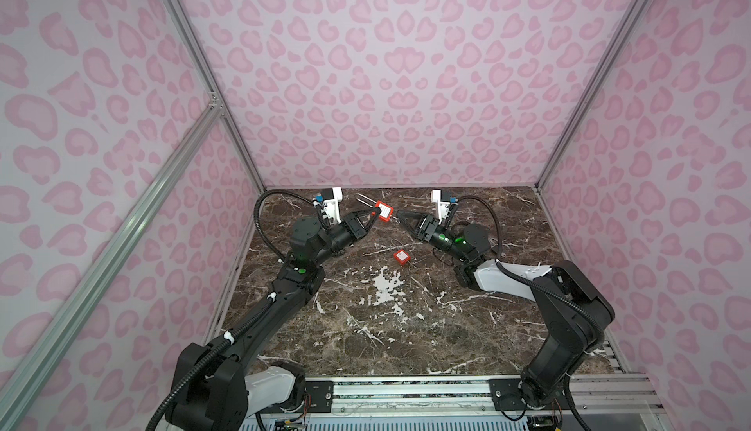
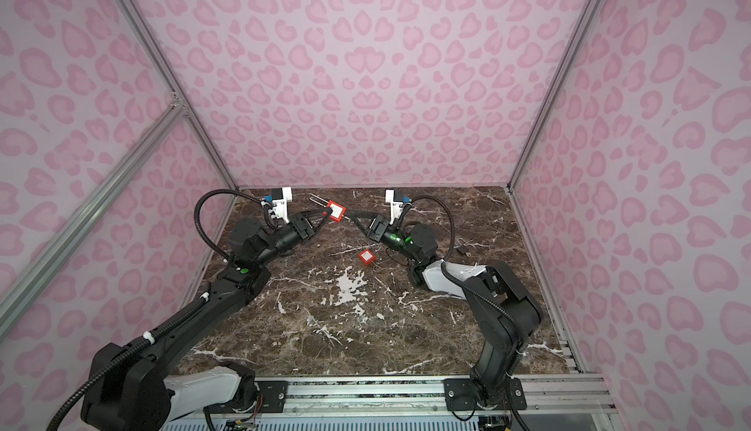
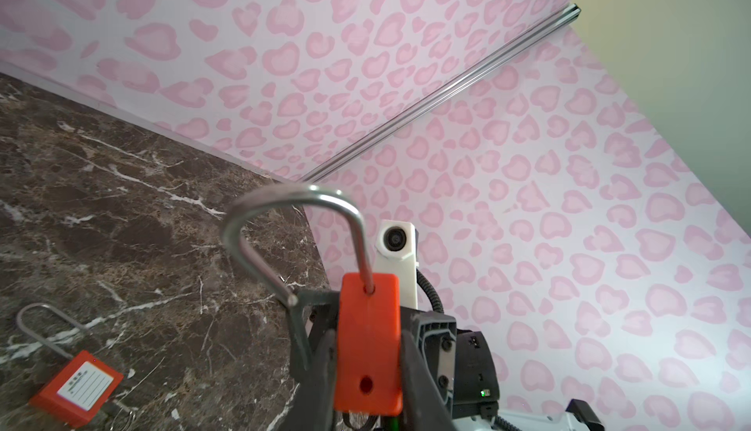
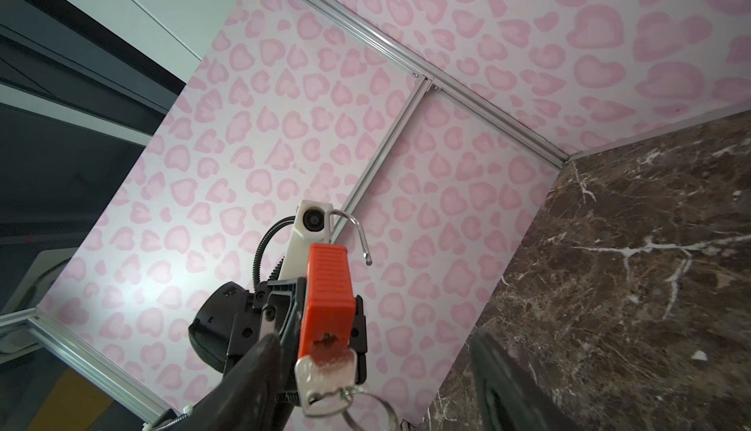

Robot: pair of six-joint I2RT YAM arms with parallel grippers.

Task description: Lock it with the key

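The left gripper [image 1: 370,218] is clamped on the padlock [image 1: 383,210], holding it clear of the bench [image 1: 365,327] with the keyhole facing the right gripper [image 1: 399,217], whose jaws stand apart around the inserted key [image 4: 325,372], probably ready to turn it.

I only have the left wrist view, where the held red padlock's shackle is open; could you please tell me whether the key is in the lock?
Observer: It seems so: the right wrist view shows a silver key at the held padlock's underside keyhole, its ring dangling.
Operator: Thank you. Is the right tool gripping it?
Observer: No. The right tool is open, its fingers either side of the key, not pinching it.
Operator: Is anything lying around besides the spare padlock I see?
Observer: Yes, a small dark object lies beside the right arm, too small to identify.
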